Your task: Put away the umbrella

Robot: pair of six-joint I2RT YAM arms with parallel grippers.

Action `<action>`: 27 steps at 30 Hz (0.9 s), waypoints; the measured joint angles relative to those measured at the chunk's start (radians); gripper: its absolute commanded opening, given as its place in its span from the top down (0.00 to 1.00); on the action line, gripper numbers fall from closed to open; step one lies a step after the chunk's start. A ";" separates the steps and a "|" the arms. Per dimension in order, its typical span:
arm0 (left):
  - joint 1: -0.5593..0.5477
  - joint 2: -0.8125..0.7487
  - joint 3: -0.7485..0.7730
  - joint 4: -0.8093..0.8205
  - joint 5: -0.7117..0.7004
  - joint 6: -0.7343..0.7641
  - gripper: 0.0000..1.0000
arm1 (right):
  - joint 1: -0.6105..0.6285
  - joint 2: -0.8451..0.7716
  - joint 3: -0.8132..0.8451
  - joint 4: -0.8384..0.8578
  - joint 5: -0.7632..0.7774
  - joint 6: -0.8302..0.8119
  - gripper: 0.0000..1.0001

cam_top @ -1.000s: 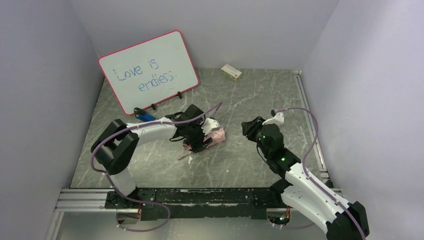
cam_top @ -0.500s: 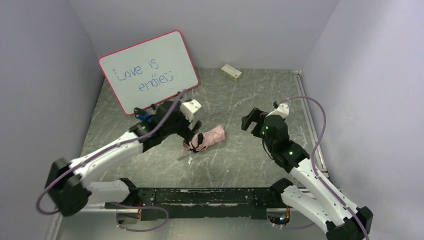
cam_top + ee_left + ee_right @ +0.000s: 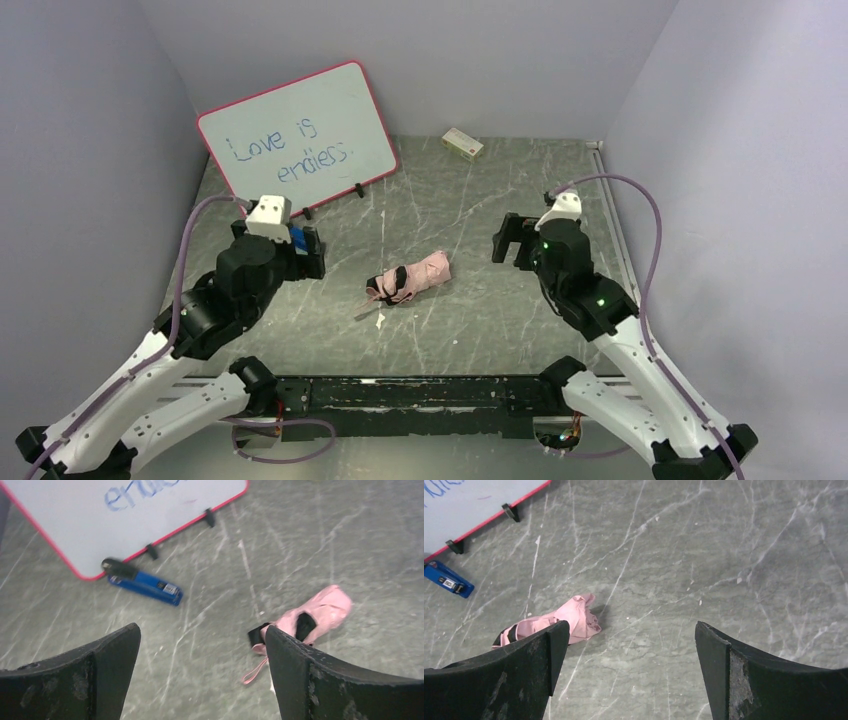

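Left claw: the left claw is spread wide and holds nothing; it hangs above the tabletop, touching no object.
Right claw: the right claw is likewise wide and empty, raised off the surface.
Umbrella, place: the umbrella lies flat between the two claws. It is ahead and to the right of the left claw's right finger, and ahead and to the left of the right claw's left finger, clear of both.
Long axis: seen from above it runs on a slant, from near-left to far-right.
Which way it points: the bunched pink canopy end points far-right, toward the right claw. The end with the black band and trailing pink loop points near-left, toward the left arm.
Step in hand: the umbrella looks folded and bundled, so this seems to be the let-go and clearing-away at the close of the task.
Doing it well: keep both claws wide and high, and move off along paths that do not cross the loop, which could snag a fingertip. If a tidier bundle is wanted, close across the short axis just beside the black band.
Nearby: the blue stapler lies ahead of the left claw, at the foot of the whiteboard, well apart from the umbrella.
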 measured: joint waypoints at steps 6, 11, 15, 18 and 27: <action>0.000 -0.008 0.006 -0.159 -0.105 -0.080 0.03 | 0.000 -0.061 0.028 -0.017 0.000 -0.055 0.00; 0.000 -0.039 -0.001 -0.167 -0.142 -0.084 0.03 | 0.000 -0.095 0.021 -0.026 0.026 -0.059 0.00; 0.000 -0.066 -0.003 -0.167 -0.180 -0.084 0.03 | 0.000 -0.156 -0.024 -0.018 0.035 -0.057 0.00; 0.000 -0.071 -0.007 -0.177 -0.202 -0.088 0.03 | 0.000 -0.168 -0.029 -0.013 0.036 -0.058 0.00; 0.000 -0.115 -0.019 -0.184 -0.225 -0.091 0.03 | 0.000 -0.148 -0.039 0.010 0.041 -0.053 0.00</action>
